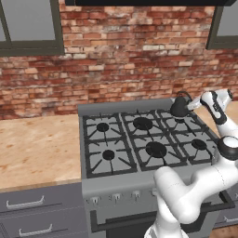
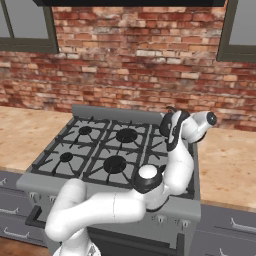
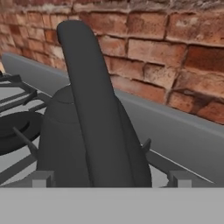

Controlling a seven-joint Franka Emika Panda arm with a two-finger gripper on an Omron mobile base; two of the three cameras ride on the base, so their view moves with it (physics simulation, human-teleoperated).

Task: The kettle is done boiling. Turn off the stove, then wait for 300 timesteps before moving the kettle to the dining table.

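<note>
Close before the pincer (image 3: 111, 179), whose two small tips stand wide apart with nothing gripped between them, the kettle (image 3: 87, 144) rises dark and rounded, its arched handle running up the middle of the hand view. From the left base view the kettle (image 1: 179, 107) sits on the far right burner of the stove (image 1: 139, 144), and the arm's hand reaches in toward it from the right, level with its body and just beside it. From the right base view the hand and wrist cover most of the kettle, so whether the tips touch it cannot be told. Nearer, the stove's front carries a row of small knobs (image 1: 116, 197) above the oven door. Light wooden counter (image 1: 37, 148) lies to the left of the range, over grey drawers. Beyond all this stands a red brick wall (image 1: 121, 56) with dark-framed windows (image 1: 28, 25) at its upper corners.
</note>
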